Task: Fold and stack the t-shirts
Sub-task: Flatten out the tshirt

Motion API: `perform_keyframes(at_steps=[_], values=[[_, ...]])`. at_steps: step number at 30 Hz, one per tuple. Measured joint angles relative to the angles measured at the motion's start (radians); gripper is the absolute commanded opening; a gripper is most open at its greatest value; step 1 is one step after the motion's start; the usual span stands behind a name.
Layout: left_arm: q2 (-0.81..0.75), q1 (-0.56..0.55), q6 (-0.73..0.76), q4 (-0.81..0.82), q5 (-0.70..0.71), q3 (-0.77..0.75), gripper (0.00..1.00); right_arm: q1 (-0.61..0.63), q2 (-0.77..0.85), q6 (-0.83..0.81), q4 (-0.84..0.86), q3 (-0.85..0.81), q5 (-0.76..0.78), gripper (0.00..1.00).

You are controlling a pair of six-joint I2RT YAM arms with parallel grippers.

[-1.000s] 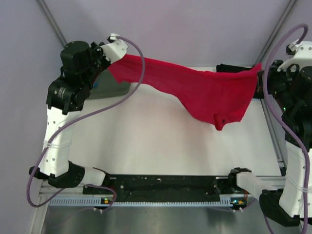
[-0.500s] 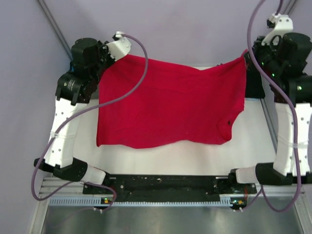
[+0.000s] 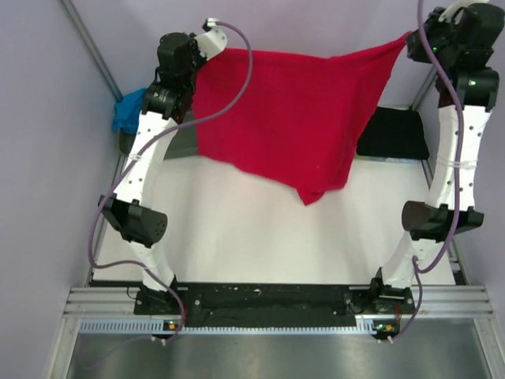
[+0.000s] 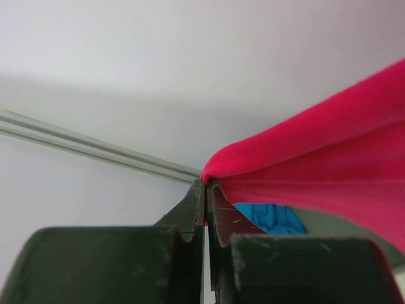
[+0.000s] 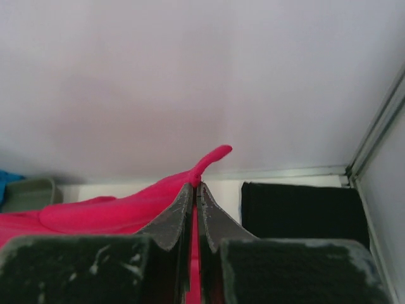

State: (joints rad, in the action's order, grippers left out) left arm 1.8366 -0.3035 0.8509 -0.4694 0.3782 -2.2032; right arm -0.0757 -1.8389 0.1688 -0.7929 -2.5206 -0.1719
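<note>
Turquoise t-shirt (image 3: 126,110) sits bunched at the far left, touching a grey-green tub (image 5: 28,193). Just right of it, the left tool (image 4: 205,183) is clenched on one top corner of the red t-shirt (image 3: 292,110). This shirt hangs spread in the air above the white table (image 3: 260,237). The right tool (image 5: 195,185) is clenched on its other top corner. Below that tool, the black t-shirt (image 3: 392,133) lies flat at the table's far right.
</note>
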Motion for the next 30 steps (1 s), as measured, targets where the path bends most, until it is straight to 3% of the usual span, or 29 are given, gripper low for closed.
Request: perform_keyframes(at_steps=[6, 11, 15, 21, 26, 30], values=[[0.014, -0.001, 0.017, 0.107, -0.015, -0.058, 0.0, -0.107, 0.074, 0.039, 0.084, 0.019, -0.058, 0.0], [-0.056, 0.0, 0.011, 0.106, -0.073, 0.042, 0.0, -0.111, 0.321, 0.009, 0.148, 0.315, -0.114, 0.0], [-0.196, 0.003, -0.004, 0.061, -0.154, 0.308, 0.0, -0.111, 0.596, 0.015, 0.182, 0.762, -0.175, 0.0], [-0.343, 0.006, -0.03, -0.08, -0.261, 0.72, 0.0, -0.074, 0.861, 0.093, 0.102, 1.341, -0.215, 0.0], [-0.415, 0.008, -0.046, -0.184, -0.314, 1.046, 0.0, 0.035, 1.006, 0.218, -0.025, 1.645, -0.22, 0.0], [-0.494, 0.008, -0.048, -0.274, -0.338, 1.248, 0.0, 0.109, 1.105, 0.32, -0.094, 1.777, -0.224, 0.0]])
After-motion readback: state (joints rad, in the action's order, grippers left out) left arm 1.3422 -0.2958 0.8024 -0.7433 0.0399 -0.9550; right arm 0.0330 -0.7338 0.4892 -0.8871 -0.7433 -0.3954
